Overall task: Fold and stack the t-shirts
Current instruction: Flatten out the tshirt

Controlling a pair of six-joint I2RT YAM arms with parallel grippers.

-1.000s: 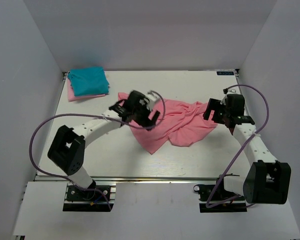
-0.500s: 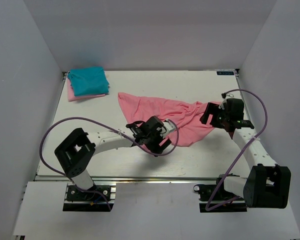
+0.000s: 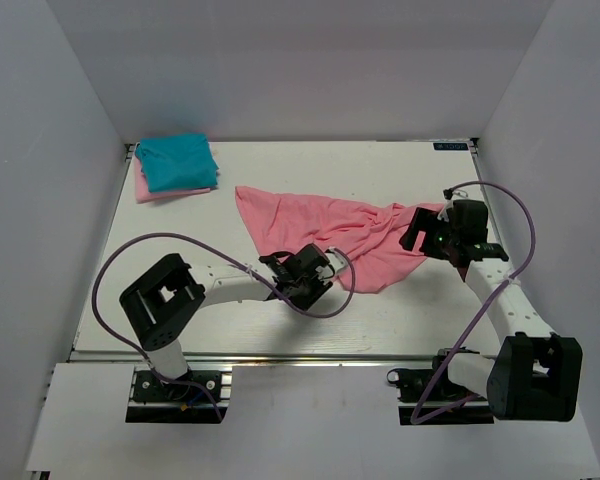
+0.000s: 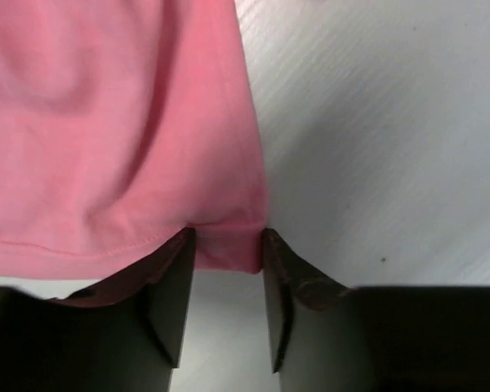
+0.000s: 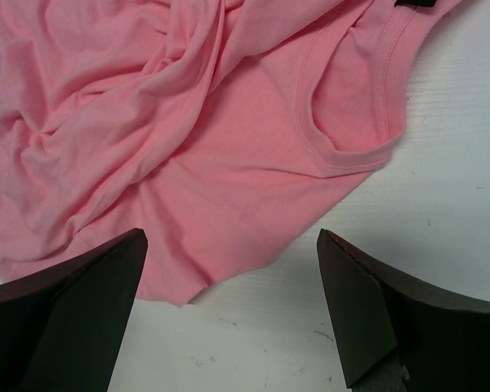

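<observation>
We see the salmon-pink t-shirt [image 3: 330, 225] crumpled on the table [image 3: 380, 170]. The left gripper [image 4: 229, 237] has its jaws narrowed astride the near corner, grip unclear, while the right gripper [image 5: 230, 245] is spread wide over the collar.

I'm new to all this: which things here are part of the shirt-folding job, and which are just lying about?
Job: salmon-pink t-shirt, teal t-shirt, pale pink t-shirt beneath it.
Not the job: purple cables, table.

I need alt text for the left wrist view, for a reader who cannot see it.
A hemmed corner of the salmon-pink t-shirt lies between the two dark fingers of the left gripper, which stand apart. White table fills the right side.
</observation>
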